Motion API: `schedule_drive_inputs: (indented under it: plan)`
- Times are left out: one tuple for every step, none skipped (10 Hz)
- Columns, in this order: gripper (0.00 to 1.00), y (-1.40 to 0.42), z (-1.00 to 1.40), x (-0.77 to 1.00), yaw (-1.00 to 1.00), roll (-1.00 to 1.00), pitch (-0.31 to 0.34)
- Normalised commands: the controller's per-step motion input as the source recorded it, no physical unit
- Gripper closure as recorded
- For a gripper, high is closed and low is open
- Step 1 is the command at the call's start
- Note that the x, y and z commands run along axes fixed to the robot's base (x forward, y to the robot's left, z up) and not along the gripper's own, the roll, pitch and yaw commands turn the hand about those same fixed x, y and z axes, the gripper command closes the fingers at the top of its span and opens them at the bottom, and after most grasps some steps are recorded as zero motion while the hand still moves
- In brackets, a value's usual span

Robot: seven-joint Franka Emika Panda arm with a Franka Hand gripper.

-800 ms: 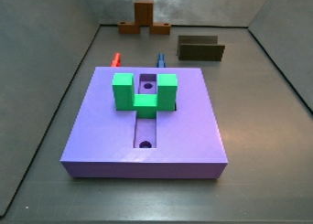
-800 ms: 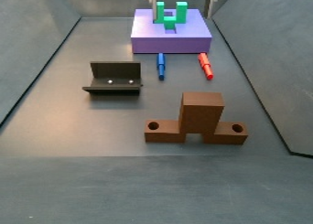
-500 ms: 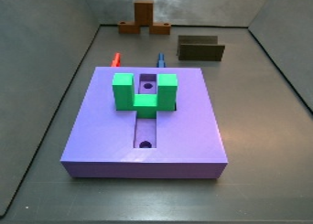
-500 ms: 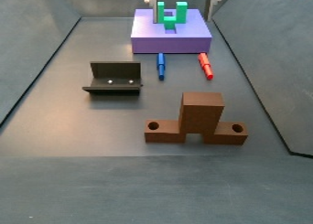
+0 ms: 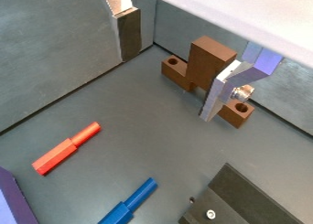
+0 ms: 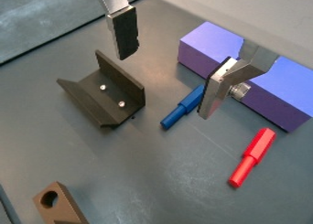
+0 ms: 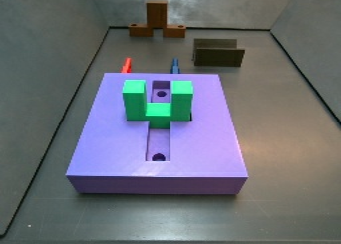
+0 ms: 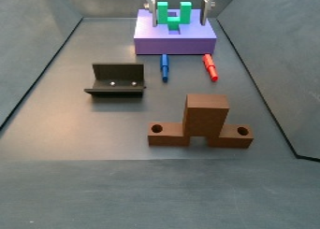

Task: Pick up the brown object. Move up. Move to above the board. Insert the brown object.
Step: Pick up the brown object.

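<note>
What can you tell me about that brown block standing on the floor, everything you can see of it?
The brown object is an orange-brown block that looks like matte plastic or wood. A tall square post rises from the middle of a low crosspiece, and each low end has a round hole in its top. It stands on the grey floor, away from the board, touching nothing else. The gripper hangs open above the floor with the block beyond its fingers, not holding it.

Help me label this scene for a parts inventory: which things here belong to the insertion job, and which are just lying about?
Job:
- brown object, on the floor, not yet held
- board with green block
- gripper, jaws open and empty, above the floor

Lying about:
- red peg and blue peg, beside the board
- dark open box
</note>
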Motion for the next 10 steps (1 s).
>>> schedule_drive_inputs:
  plan:
    - [0.0, 0.14, -0.42, -0.16, 0.0, -0.04, -0.123]
    - [0.0, -0.31, -0.33, 0.09, 0.0, -0.16, -0.144]
    - [0.0, -0.51, -0.31, 0.24, 0.0, -0.15, -0.1]
    - [0.0, -0.44, -0.35, 0.19, 0.0, -0.19, -0.126]
    - [0.0, -0.4, -0.35, 0.13, 0.0, -0.21, -0.147]
    - [0.0, -0.38, -0.31, 0.09, 0.0, -0.21, -0.16]
    - [0.0, -0.28, -0.3, 0.05, -0.02, -0.18, -0.153]
    - [0.0, -0.27, -0.29, 0.08, -0.01, -0.18, -0.144]
    - [0.0, -0.3, -0.26, 0.12, 0.0, -0.17, -0.131]
    - [0.0, -0.34, -0.21, 0.14, 0.0, -0.11, -0.089]
